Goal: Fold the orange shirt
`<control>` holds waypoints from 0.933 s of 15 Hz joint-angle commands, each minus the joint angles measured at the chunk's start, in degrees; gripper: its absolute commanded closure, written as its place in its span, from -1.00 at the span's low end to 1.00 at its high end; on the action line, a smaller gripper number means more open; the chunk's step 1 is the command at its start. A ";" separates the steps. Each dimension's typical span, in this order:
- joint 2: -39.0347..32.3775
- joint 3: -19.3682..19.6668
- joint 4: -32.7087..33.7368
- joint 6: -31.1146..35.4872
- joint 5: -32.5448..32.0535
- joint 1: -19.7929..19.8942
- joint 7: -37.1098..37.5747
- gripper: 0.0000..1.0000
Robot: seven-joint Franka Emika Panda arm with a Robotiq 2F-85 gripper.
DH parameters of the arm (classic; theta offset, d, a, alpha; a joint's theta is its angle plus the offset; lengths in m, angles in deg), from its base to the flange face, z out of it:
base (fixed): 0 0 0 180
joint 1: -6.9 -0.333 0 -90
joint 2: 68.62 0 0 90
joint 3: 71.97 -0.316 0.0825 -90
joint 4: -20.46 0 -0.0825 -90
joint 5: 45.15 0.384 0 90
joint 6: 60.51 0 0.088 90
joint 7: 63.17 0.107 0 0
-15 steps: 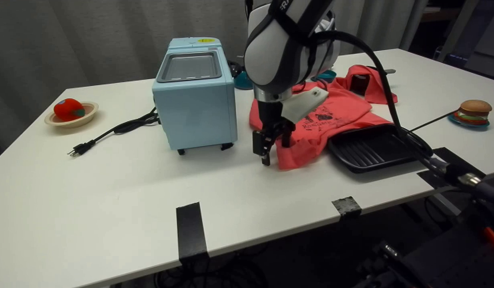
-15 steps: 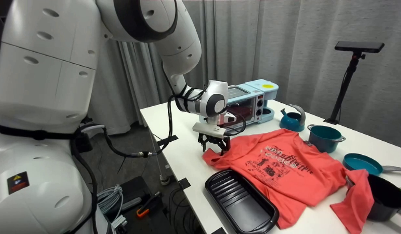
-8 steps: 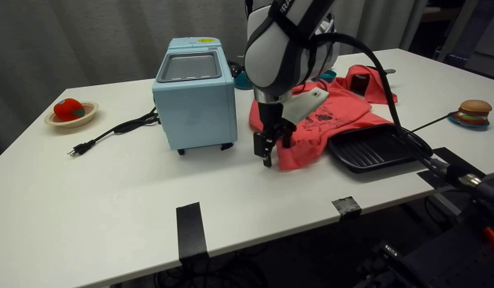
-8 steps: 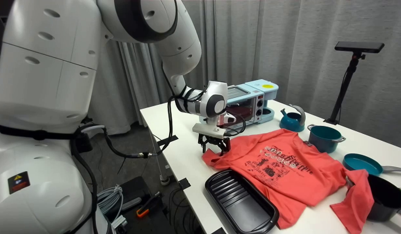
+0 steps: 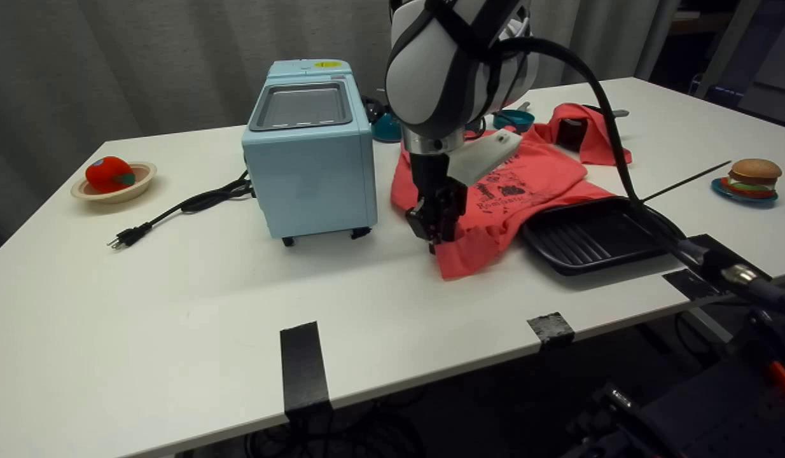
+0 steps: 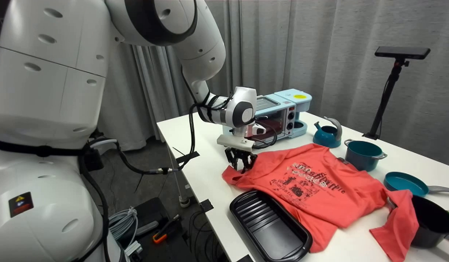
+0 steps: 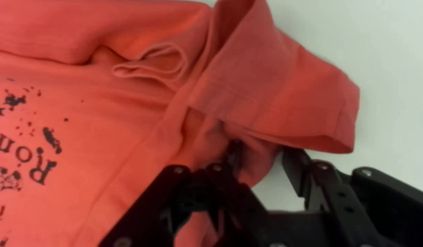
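Observation:
The orange shirt (image 6: 308,189), coral in colour with a dark print, lies spread on the table in both exterior views. One sleeve (image 7: 287,99) is crumpled and folded over in the wrist view. At that sleeve is my gripper (image 7: 259,145), pointing down. Its fingers (image 7: 293,168) stand partly apart, with loose cloth between them and bare table showing in the gap. The sleeve's edge covers the tip of one finger, so contact there cannot be seen. In an exterior view the gripper (image 6: 239,170) sits right at the sleeve's end.
A black grill pan (image 6: 270,227) lies against the shirt's side. The far sleeve drapes over a black pot (image 6: 432,222). A light blue toaster oven (image 5: 310,178) stands close to the gripper. A kettle (image 6: 327,134) and a teal pot (image 6: 364,154) are behind.
My gripper's fingers have come closer together around the sleeve, and the hand has moved slightly sideways. The shirt has slid a little, its sleeve end shifting towards the table's front edge.

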 commanded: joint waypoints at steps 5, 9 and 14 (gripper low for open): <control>0.05 1.08 1.35 -2.65 0.11 0.36 0.26 0.98; 2.03 -0.35 0.24 -2.89 2.57 1.30 -0.81 0.97; 8.60 -3.63 -1.92 -3.36 11.95 4.24 -3.85 0.97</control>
